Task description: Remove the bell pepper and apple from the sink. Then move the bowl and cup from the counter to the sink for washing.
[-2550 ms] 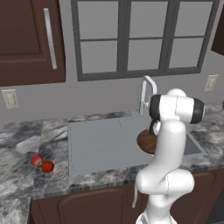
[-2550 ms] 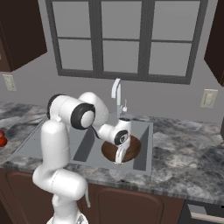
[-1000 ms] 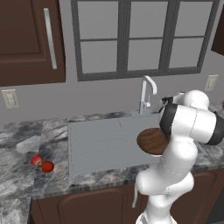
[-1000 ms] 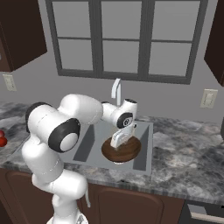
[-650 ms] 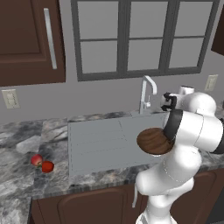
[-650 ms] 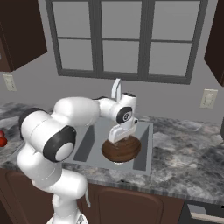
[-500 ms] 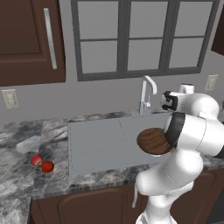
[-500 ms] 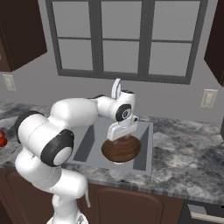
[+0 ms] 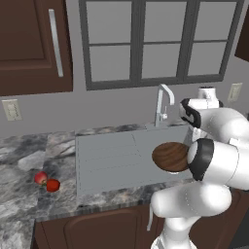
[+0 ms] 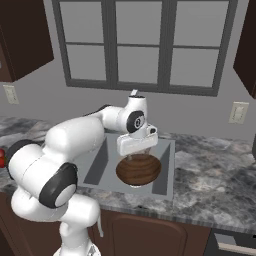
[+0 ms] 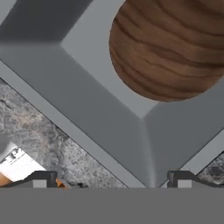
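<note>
Judging by the bell pepper (image 9: 53,185) and apple (image 9: 41,178) at nine o'clock on the counter (image 9: 29,160) and the bowl (image 10: 138,170) in the sink (image 9: 116,158), we reckon the cup remains, with our gripper (image 10: 136,143) wide open, empty.

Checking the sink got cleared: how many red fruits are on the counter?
2: the apple and the bell pepper sit side by side on the counter, left of the sink.

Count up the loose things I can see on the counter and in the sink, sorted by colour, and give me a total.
Red fruit on the counter: 2, the apple and the pepper
Brown, in the sink: 1, the bowl
Total: 3
</note>
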Available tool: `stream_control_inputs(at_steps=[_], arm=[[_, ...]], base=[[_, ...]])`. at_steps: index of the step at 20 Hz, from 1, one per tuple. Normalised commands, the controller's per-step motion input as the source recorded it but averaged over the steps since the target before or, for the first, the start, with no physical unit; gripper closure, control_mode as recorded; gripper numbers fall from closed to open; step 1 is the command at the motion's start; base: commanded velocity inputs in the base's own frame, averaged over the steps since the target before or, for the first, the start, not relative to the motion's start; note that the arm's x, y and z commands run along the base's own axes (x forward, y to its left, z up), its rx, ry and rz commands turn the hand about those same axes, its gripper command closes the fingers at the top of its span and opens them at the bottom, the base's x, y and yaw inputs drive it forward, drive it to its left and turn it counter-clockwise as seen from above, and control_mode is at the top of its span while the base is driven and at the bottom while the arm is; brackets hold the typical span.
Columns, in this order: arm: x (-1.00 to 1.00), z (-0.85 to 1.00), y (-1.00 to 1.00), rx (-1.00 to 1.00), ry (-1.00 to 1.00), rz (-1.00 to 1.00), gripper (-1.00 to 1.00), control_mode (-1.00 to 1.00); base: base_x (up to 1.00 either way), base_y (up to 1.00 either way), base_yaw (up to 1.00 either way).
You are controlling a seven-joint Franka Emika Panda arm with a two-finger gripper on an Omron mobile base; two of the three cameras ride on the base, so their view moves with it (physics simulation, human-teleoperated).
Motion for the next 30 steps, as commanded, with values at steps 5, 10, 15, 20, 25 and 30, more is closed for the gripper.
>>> stream_control_inputs(at_steps=[5,10,15,20,25,30], arm=[[-0.22,0.28,0.00,-0.09,0.00,-0.20,-1.00,-1.00],[-0.14,0.29,-0.03,-0.07,0.00,-0.18,-1.00,-1.00],[-0.12,0.26,-0.02,-0.01,0.01,-0.15,-1.00,-1.00],[-0.10,0.15,-0.07,0.00,0.00,-0.09,-1.00,-1.00],[-0.10,0.11,-0.07,0.00,-0.01,-0.09,-1.00,-1.00],[-0.11,0.09,-0.06,0.00,-0.05,-0.10,-1.00,-1.00]], base=[[0.00,0.00,0.00],[0.00,0.00,0.00],[0.00,0.00,0.00],[0.00,0.00,0.00],[0.00,0.00,0.00],[0.00,0.00,0.00]])
